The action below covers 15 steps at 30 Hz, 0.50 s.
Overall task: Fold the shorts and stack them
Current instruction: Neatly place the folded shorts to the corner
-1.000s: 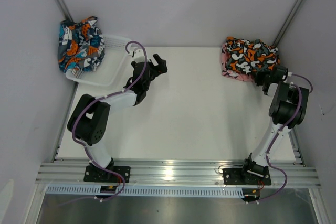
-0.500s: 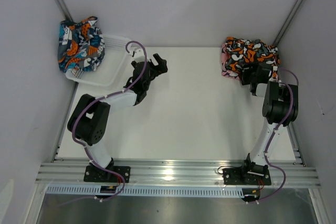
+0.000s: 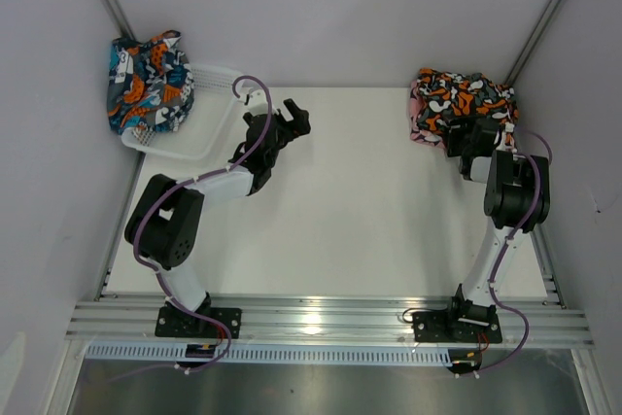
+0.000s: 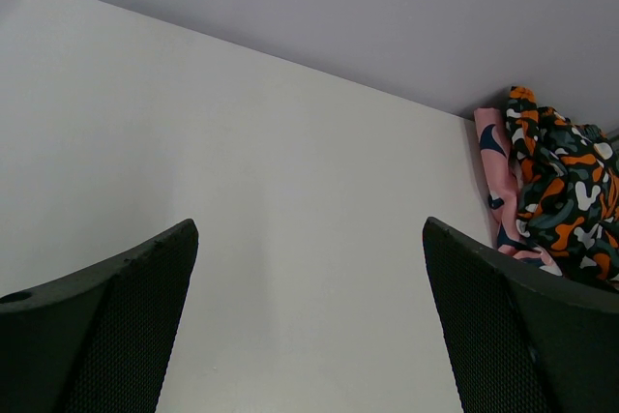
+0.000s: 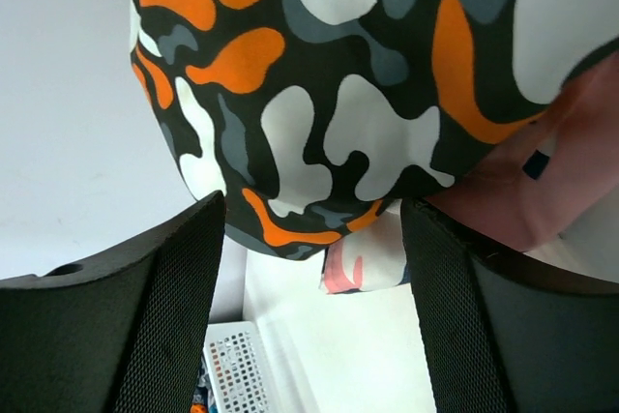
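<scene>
Teal-navy shorts (image 3: 146, 83) at ten o'clock of the table (image 3: 340, 211), bunched and draped over the far-left rim of the white mesh basket (image 3: 212, 131), not folded. Part of the cloth seems to hang outside the rim toward the wall. A careless pull could tip it off the back, or drag the light basket along if the fabric snags in the mesh. Left gripper (image 4: 309, 229) hovers at about eleven o'clock, just right of the basket. Its jaws are wide with nothing between them, only bare table beneath, and it is aimed away from the teal pair. Centre of the table bare. At two o'clock, in the far right corner, the black shorts (image 3: 465, 102) lie heaped on the pink shorts (image 3: 418, 125), pink showing at the left and near edges. Right gripper (image 5: 311, 205) sits at the near edge of that heap, jaws wide, the black hem between the fingers but not pinched. Main hazard as I judge it: the pink layer lies directly under the black hem, so closing here may take both pairs at once and haul the whole heap out together. A shallow bite on the bunched hem could also slip mid-lift. The corner is tight against wall and frame post, leaving little room for the wrist to swing.
</scene>
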Available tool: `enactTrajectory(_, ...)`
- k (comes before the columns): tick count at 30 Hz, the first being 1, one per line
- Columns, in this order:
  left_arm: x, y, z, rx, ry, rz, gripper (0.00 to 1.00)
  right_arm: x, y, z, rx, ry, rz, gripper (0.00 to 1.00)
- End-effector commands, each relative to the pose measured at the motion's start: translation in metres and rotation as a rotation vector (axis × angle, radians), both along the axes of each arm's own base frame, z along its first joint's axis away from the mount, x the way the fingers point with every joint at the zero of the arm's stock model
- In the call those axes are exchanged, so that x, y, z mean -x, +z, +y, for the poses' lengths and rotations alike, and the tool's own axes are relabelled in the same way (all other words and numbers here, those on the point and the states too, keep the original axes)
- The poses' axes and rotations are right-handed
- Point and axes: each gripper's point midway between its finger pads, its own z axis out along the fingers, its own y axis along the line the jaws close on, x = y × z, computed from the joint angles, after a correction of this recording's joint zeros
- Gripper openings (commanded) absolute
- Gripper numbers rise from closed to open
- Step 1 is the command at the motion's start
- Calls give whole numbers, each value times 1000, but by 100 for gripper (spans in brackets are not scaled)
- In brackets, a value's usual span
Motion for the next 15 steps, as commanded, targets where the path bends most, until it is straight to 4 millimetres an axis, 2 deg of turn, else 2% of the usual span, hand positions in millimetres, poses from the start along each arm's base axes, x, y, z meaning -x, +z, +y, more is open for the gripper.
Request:
enactTrajectory(1,-9,20,-4,28,-10,-55,99,-4,-2,-4,17,-33,-22,75)
enactTrajectory(7,-9,21,-4,28,-13,-55,99,-5,-14,6,-16,-20,-21,78)
enactTrajectory(11,-9,19,-6,29,-19,-51,99,-12,-14,14,-19,-13,-47,79)
enactTrajectory(15,-9,19,-7,29,-21,-51,99,-16,-15,25,-21,-5,-73,74)
